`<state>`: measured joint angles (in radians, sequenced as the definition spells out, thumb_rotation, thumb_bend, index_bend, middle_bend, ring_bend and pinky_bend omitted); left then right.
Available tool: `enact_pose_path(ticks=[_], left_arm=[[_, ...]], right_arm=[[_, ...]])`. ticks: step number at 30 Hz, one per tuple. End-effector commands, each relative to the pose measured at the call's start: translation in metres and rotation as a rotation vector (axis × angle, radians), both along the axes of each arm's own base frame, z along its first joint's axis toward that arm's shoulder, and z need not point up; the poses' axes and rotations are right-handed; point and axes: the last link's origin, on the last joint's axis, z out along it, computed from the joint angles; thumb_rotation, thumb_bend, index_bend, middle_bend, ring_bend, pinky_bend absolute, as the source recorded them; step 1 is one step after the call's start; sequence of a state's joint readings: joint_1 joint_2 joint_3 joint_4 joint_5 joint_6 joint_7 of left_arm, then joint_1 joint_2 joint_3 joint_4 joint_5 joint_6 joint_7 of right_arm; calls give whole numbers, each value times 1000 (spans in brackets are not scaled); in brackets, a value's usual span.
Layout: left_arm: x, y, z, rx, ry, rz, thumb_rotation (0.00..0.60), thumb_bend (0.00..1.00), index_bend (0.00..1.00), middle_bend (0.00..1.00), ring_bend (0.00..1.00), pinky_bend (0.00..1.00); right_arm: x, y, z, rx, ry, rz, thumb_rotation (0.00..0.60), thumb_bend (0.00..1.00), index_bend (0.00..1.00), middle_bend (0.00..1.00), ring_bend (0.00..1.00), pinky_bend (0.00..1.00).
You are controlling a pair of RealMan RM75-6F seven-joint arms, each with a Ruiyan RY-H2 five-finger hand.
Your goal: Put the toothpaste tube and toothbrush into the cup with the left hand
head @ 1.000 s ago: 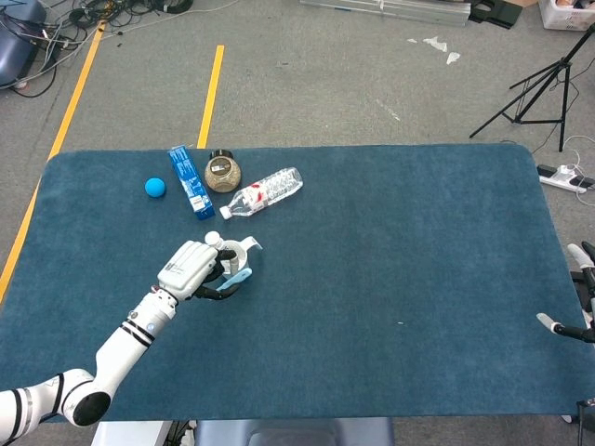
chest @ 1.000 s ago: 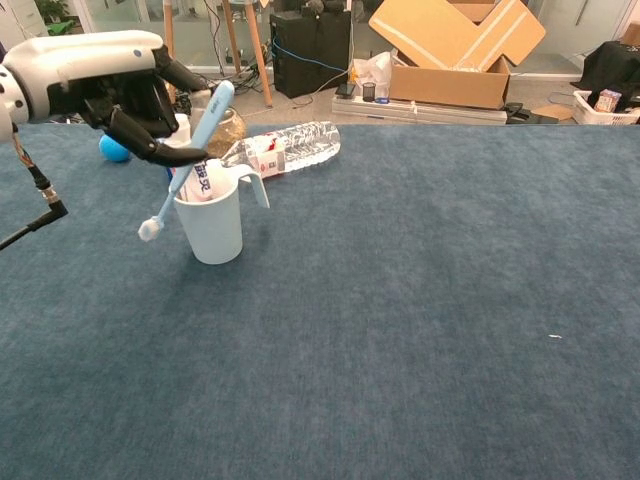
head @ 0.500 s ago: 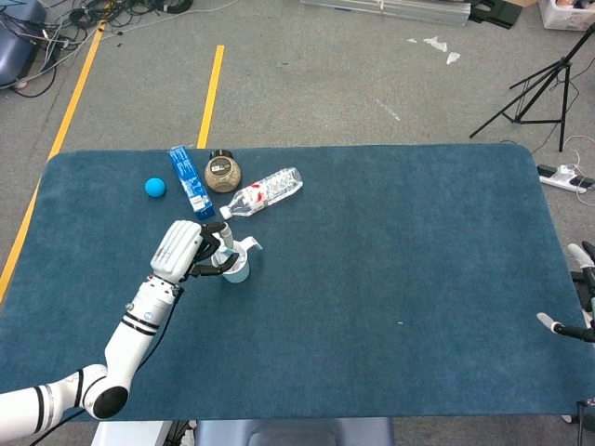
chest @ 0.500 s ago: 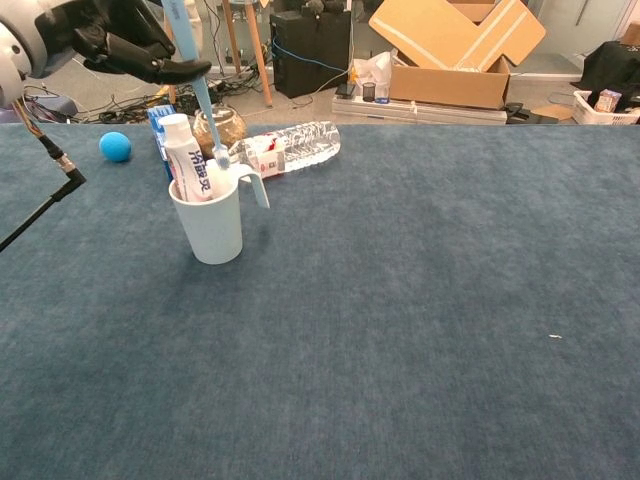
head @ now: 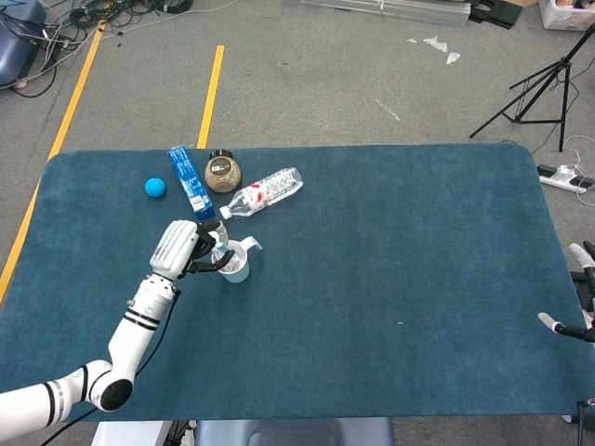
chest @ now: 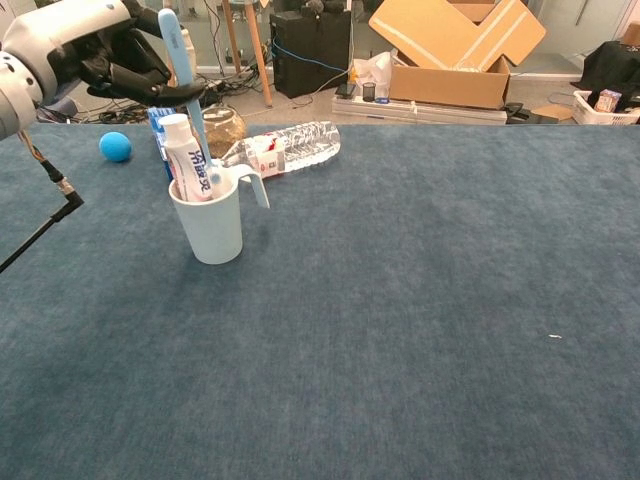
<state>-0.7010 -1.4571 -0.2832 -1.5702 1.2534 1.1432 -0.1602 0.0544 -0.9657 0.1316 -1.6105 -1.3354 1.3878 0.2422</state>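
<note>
Toothbrush [chest: 186,95] is held near-upright by the left hand [chest: 112,58] — lowered since half a second ago, its head now inside the cup [chest: 210,222] beside the toothpaste tube [chest: 187,160]. Right hand [head: 578,307] is barely seen at the table edge; grasp cannot be told.
</note>
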Motion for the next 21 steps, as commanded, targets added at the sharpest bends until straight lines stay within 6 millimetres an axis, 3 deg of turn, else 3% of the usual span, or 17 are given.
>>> enact_pose_path(ticks=[1,21], left_arm=[[-3,0,-3,-5,5,2,600,305,586,1000,1000,1000],[-17,0,-14,-30,36,15,600,305,567,1000,1000,1000]], right_arm=[[0,0,0,0,0,-1,600,0,0,0,0,598],[0,0,1,-1,-2,-2,600,0,0,0,0,598]])
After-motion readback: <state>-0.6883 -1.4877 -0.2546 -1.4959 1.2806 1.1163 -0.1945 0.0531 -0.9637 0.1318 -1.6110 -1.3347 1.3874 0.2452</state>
